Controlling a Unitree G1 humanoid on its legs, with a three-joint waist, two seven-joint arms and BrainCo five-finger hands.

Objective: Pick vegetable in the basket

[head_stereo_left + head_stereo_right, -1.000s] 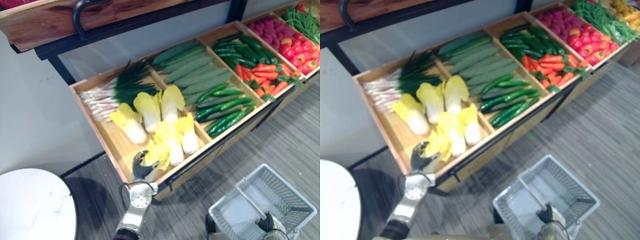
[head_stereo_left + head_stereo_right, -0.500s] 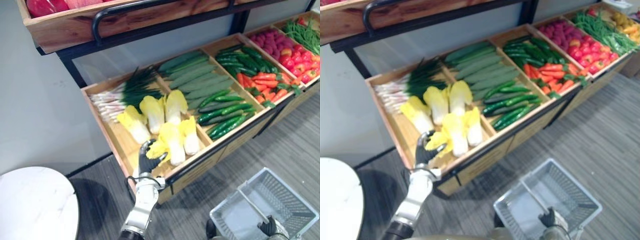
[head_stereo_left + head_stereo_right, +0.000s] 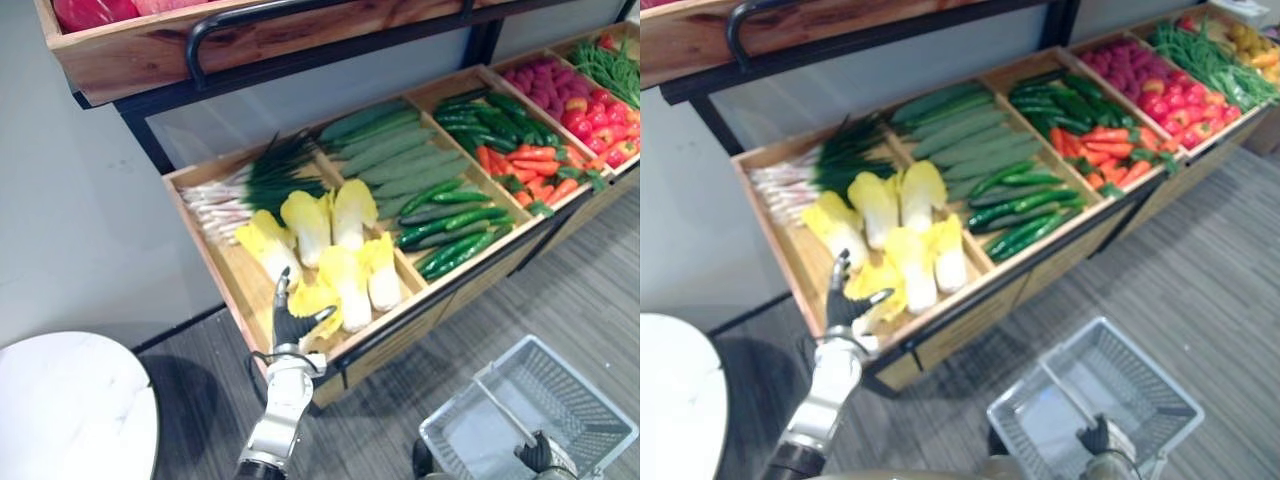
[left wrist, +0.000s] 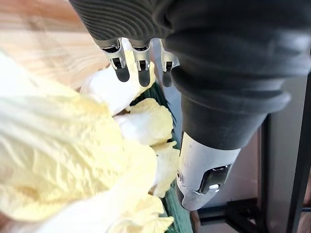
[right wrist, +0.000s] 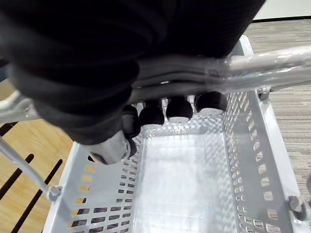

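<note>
Vegetable: napa cabbage (image 3: 316,298), crinkled pale yellow leaves.
Pose: lying on its side.
Location: front of the wooden bin (image 3: 232,288), touching a neighbouring cabbage.
Basket: grey perforated plastic basket (image 3: 585,392), rectangular, nothing inside.
Basket state: upright, hanging by its handle (image 3: 500,405) from the right hand (image 5: 151,115).
Separation: well apart from the bin.

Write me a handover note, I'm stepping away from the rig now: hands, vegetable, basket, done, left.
Left robot hand: open, fingers straight, at the front yellow cabbage in the left compartment of the crate; no grip yet.
Right robot hand: shut on the handle of the grey basket.
Done: reach made; basket is empty.
Left: grasp the cabbage, place it in the basket.
</note>
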